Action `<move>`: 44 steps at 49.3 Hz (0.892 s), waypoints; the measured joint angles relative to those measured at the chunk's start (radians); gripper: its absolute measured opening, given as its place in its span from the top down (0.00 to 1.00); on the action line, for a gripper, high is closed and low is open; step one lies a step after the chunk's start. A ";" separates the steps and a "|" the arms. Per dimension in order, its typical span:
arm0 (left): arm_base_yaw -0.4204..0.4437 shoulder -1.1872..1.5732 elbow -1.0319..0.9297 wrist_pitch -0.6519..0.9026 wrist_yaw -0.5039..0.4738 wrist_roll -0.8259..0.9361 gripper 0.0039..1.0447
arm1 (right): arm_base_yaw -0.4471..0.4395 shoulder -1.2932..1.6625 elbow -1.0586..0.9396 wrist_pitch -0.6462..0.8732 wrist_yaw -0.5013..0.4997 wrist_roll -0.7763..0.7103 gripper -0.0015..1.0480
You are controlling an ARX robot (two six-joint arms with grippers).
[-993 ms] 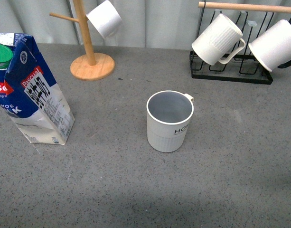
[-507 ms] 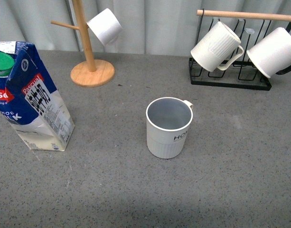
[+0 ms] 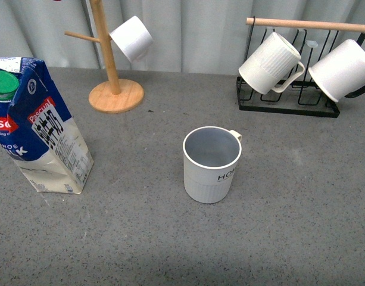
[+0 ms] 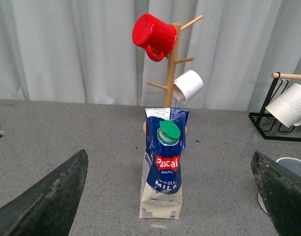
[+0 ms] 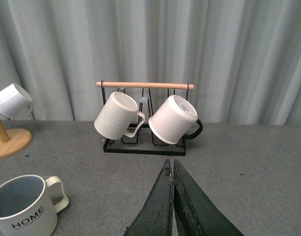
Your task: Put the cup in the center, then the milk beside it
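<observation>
The cup (image 3: 211, 164), off-white with a ribbed lower half and "HOME" lettering, stands upright in the middle of the grey table; it also shows in the right wrist view (image 5: 23, 206). The milk (image 3: 40, 126), a blue and white Pascual carton with a green cap, stands at the left, apart from the cup; it shows in the left wrist view (image 4: 163, 164). My left gripper (image 4: 172, 187) is open, its jaws wide apart on either side of the carton, which stands farther off. My right gripper (image 5: 170, 166) is shut and empty, above bare table right of the cup. Neither arm shows in the front view.
A wooden mug tree (image 3: 114, 89) with a smooth white mug (image 3: 132, 39) stands at the back left; a red mug (image 4: 153, 35) hangs on it higher up. A black rack (image 3: 287, 98) at the back right holds a ribbed white mug (image 3: 269, 56) and a smooth one (image 3: 343, 70).
The front view has shifted slightly, so the rack and mug tree sit a little lower in the picture. The cup and the milk carton stand where they were.
</observation>
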 joint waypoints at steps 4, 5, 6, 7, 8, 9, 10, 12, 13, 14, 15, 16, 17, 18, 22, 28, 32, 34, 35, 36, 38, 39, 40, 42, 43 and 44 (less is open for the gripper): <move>0.000 0.000 0.000 0.000 0.000 0.000 0.06 | 0.000 -0.031 0.000 -0.029 0.000 0.000 0.99; 0.000 0.000 0.000 0.000 0.000 0.000 0.06 | 0.000 -0.038 0.000 -0.037 0.000 0.000 0.99; 0.000 0.000 0.000 0.000 0.000 0.000 0.06 | 0.000 -0.046 0.000 -0.045 0.000 0.000 0.99; 0.000 0.000 0.000 0.000 0.000 0.000 0.06 | 0.000 -0.053 0.000 -0.051 0.000 0.000 0.99; 0.000 0.000 0.000 0.000 0.000 0.000 0.06 | 0.000 -0.063 0.000 -0.063 0.000 0.000 0.99; 0.000 0.000 0.000 0.000 0.000 0.000 0.06 | 0.000 -0.070 0.000 -0.069 0.000 0.000 0.99; 0.000 0.000 0.000 0.000 0.000 0.000 0.06 | 0.000 -0.080 0.000 -0.079 0.000 0.000 0.99; 0.000 0.000 0.000 0.000 0.000 0.000 0.06 | 0.000 -0.097 0.000 -0.095 0.000 0.000 0.99; 0.000 0.000 0.000 0.000 0.000 0.000 0.06 | 0.000 -0.105 0.000 -0.103 0.000 0.000 0.99; 0.000 0.000 0.000 0.000 0.000 0.000 0.06 | 0.000 -0.111 0.000 -0.108 0.000 0.000 0.99; 0.000 0.000 0.000 0.000 0.000 0.000 0.06 | 0.000 -0.116 0.000 -0.114 0.000 0.000 0.99; 0.000 0.000 0.000 0.000 0.000 0.000 0.06 | 0.000 -0.122 0.000 -0.119 0.000 0.000 0.99; 0.000 0.000 0.000 0.000 0.000 0.000 0.06 | 0.000 -0.124 0.000 -0.122 0.000 0.000 0.99; 0.000 0.000 0.000 0.000 0.000 0.000 0.06 | 0.000 -0.130 0.000 -0.128 0.000 0.000 0.99; 0.000 0.000 0.000 0.000 0.000 0.000 0.06 | 0.000 -0.148 0.000 -0.146 0.000 0.000 0.99; 0.000 0.000 0.000 0.000 0.000 0.000 0.06 | 0.000 -0.171 0.000 -0.169 0.000 0.000 0.99; 0.000 0.000 0.000 0.000 0.000 0.000 0.06 | 0.000 -0.222 0.001 -0.232 0.000 0.000 0.99; 0.000 0.000 0.000 0.000 0.000 0.000 0.06 | 0.000 -0.277 0.001 -0.309 -0.002 0.000 0.99; 0.000 0.000 0.000 0.000 0.000 0.000 0.06 | 0.000 -0.299 0.001 -0.334 -0.002 0.000 0.99; 0.000 0.000 0.000 0.000 -0.001 0.000 0.06 | 0.000 -0.308 0.001 -0.340 -0.002 0.000 0.99; 0.000 0.000 0.000 0.000 0.000 0.000 0.06 | 0.000 -0.341 0.001 -0.347 -0.002 0.000 0.99; 0.000 0.000 0.000 0.000 0.000 0.000 0.06 | 0.000 -0.345 0.001 -0.347 -0.002 0.000 0.99; 0.000 0.000 0.000 0.000 0.000 0.000 0.06 | 0.000 -0.346 0.001 -0.348 -0.002 0.000 0.99; 0.000 0.000 0.000 0.000 0.000 0.000 0.06 | 0.000 -0.346 0.001 -0.351 -0.003 0.000 0.99; 0.000 0.000 0.000 0.000 0.000 0.000 0.06 | 0.000 -0.346 0.001 -0.351 -0.002 -0.001 0.97; 0.000 0.000 0.000 0.000 0.000 0.000 0.06 | 0.000 -0.346 0.001 -0.351 -0.002 -0.001 0.95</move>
